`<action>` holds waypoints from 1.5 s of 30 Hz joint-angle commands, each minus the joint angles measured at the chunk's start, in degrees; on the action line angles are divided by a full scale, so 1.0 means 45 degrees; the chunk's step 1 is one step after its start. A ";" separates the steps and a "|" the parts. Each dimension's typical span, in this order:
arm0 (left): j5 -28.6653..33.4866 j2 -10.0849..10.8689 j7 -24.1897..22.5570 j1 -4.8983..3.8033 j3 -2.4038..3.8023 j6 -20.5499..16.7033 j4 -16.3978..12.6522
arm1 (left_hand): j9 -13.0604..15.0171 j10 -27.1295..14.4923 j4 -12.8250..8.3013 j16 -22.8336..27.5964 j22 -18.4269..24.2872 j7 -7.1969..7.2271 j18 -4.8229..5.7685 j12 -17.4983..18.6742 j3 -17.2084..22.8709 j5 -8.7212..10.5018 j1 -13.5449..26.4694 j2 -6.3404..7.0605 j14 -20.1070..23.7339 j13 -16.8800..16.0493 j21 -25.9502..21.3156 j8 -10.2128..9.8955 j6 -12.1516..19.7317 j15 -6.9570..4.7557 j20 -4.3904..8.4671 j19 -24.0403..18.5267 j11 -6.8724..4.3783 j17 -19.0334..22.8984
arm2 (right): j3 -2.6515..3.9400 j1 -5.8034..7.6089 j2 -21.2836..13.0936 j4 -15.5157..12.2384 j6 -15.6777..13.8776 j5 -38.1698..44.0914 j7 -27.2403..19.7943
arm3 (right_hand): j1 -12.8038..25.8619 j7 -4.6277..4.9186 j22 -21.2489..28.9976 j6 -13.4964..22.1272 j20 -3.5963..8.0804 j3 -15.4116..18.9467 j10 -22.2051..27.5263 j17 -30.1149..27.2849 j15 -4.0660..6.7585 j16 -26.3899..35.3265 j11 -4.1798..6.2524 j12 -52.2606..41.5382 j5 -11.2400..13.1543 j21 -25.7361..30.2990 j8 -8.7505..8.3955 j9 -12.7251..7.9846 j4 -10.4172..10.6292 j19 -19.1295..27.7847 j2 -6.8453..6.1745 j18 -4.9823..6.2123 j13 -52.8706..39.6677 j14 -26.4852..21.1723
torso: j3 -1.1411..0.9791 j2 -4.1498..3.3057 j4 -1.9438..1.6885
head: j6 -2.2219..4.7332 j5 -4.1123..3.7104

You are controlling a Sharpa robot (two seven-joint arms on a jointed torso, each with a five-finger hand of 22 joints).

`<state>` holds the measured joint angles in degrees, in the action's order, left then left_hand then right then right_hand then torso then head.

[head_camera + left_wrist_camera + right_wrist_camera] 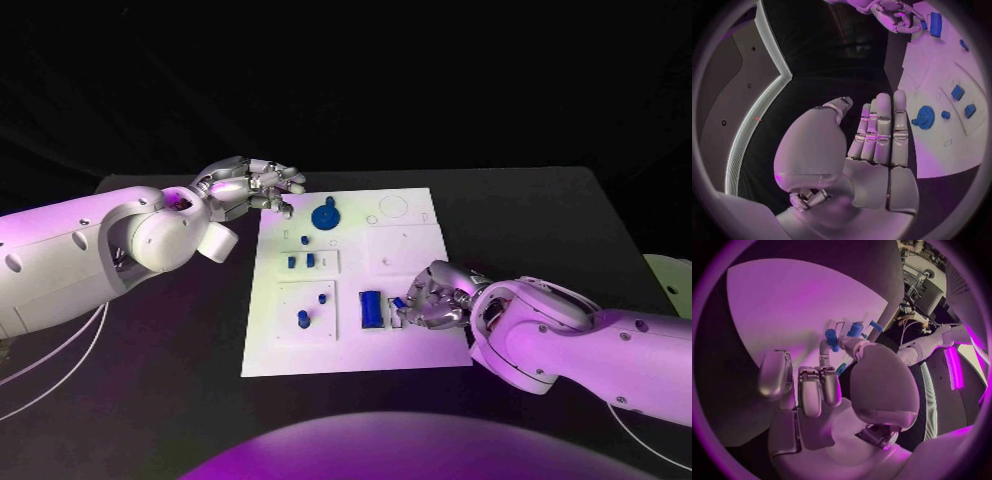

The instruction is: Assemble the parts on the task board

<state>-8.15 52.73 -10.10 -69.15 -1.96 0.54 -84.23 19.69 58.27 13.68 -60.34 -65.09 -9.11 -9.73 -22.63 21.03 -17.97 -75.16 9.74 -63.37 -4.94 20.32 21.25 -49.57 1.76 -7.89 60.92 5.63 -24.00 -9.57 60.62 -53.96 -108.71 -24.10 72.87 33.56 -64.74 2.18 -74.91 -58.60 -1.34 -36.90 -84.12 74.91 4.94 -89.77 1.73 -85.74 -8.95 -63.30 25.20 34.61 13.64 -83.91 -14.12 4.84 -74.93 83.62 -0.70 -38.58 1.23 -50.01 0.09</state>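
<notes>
Head view: white task board (pixel 411 345) mid black worktop (pixel 548 210); left robot hand (pixel 254 186) off its far left corner, fingers curled, right robot hand (pixel 433 297) at near right edge pinching a small blue part (pixel 397 303). Left wrist view: left robot hand (pixel 879 135) part open, fingers bent, released, beside round blue part (pixel 926 116). Right wrist view: right robot hand (pixel 820 380) fingertips on small blue part (pixel 831 338).

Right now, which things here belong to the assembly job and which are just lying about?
Job: task board, round blue part, tall blue part, small blue parts, right hand holding a small blue part.
Just there: black table, left hand, holding nothing.
</notes>
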 commanded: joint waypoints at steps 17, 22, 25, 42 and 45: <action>0.0251 0.0011 -0.0037 -0.0006 0.0007 0.0275 -0.0070 | 0.0024 -0.0059 0.0089 0.0017 0.0019 -0.0014 -0.0138 0.0024 -0.0008 -0.0099 0.0038 -0.0149 0.0060 -0.0022 -0.0052 -0.0099 0.0094 0.0068 -0.0072 -0.0019 0.0076 -0.0020 | -0.0001 -0.0042 0.0343 0.0335 0.0156 -0.0015 -0.0265 | 0.0410 -0.0024 -0.1941 -0.0344 0.0071 0.0855 -0.0857 0.3354 0.0076 -0.0052 0.0051 -0.0073 0.0865 0.0074 -0.0060 -0.0004 0.0438 -0.0159 -0.0058 -0.0061 -0.2661 0.1418 | -0.0009 0.0010 0.0004 | 0.0002 -0.0029; 0.0259 0.0022 -0.0008 -0.0006 0.0007 0.0273 -0.0069 | 0.0027 -0.0065 0.0093 0.0017 0.0023 -0.0015 -0.0137 0.0025 -0.0015 -0.0110 0.0031 -0.0149 0.0063 -0.0023 -0.0054 -0.0103 0.0097 0.0069 -0.0072 -0.0018 0.0077 -0.0020 | -0.0001 -0.0043 0.0322 0.0353 0.0220 0.0037 -0.0309 | 0.0424 -0.0026 -0.1928 -0.0361 0.0073 0.1015 -0.0841 0.3354 0.0078 -0.0052 0.0052 -0.0041 0.0888 0.0144 -0.0080 -0.0005 0.0521 -0.0147 -0.0054 -0.0050 -0.2637 0.1418 | -0.0004 0.0005 0.0011 | 0.0002 -0.0029; 0.0261 0.0021 0.0014 -0.0007 0.0007 0.0286 -0.0069 | 0.0029 -0.0071 0.0096 0.0017 0.0025 -0.0015 -0.0137 0.0028 -0.0019 -0.0113 0.0029 -0.0148 0.0064 -0.0022 -0.0055 -0.0104 0.0096 0.0070 -0.0073 -0.0018 0.0079 -0.0021 | -0.0002 -0.0044 0.0317 0.0328 0.0293 0.0047 -0.0321 | 0.0421 -0.0029 -0.1932 -0.0369 0.0073 0.1034 -0.0842 0.3354 0.0078 -0.0052 0.0053 -0.0043 0.0893 0.0131 -0.0080 -0.0004 0.0530 -0.0150 -0.0046 -0.0053 -0.2639 0.1418 | -0.0006 0.0007 0.0007 | 0.0002 -0.0022; 0.0259 0.0029 0.0132 -0.0007 0.0007 0.0304 -0.0051 | 0.0037 -0.0097 0.0141 0.0017 0.0035 -0.0024 -0.0135 0.0036 -0.0047 -0.0131 0.0055 -0.0161 0.0069 -0.0023 -0.0061 -0.0109 0.0091 0.0077 -0.0076 -0.0017 0.0088 -0.0021 | -0.0003 -0.0053 0.0236 0.0140 0.0492 0.0095 -0.0310 | 0.0648 -0.0056 -0.1942 -0.0541 0.0083 0.1635 -0.0855 0.3354 0.0092 -0.0052 0.0073 -0.0058 0.0912 0.0145 -0.0109 0.0015 0.0678 -0.0161 0.0043 -0.0055 -0.2654 0.1418 | -0.0010 0.0005 0.0006 | 0.0002 0.0010; 0.0253 0.0028 0.0144 -0.0007 0.0006 0.0300 -0.0050 | 0.0038 -0.0101 0.0152 0.0016 0.0037 -0.0025 -0.0135 0.0037 -0.0053 -0.0133 0.0061 -0.0163 0.0070 -0.0024 -0.0062 -0.0111 0.0091 0.0079 -0.0076 -0.0017 0.0089 -0.0022 | -0.0003 -0.0057 0.0223 0.0112 0.0521 0.0096 -0.0288 | 0.0665 -0.0061 -0.1937 -0.0561 0.0084 0.1661 -0.0839 0.3354 0.0095 -0.0052 0.0077 -0.0026 0.0911 0.0174 -0.0107 0.0018 0.0680 -0.0156 0.0067 -0.0050 -0.2629 0.1418 | -0.0004 0.0006 0.0008 | 0.0002 0.0022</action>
<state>-7.41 52.91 -9.43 -69.15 -1.96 0.94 -84.34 19.79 58.06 14.00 -60.35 -64.98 -9.11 -9.73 -22.63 20.71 -18.18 -74.93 9.51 -63.16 -4.97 20.32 21.04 -49.57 1.97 -7.89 60.92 5.85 -24.02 -9.58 60.44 -52.93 -108.04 -23.00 72.54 32.59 -62.20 1.81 -74.93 -60.63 -1.34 -29.81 -84.12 74.90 5.14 -89.77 1.74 -85.74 -5.10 -62.85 25.04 34.67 16.76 -83.91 -13.95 4.83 -74.91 83.83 -0.73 -38.54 1.25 -50.01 0.14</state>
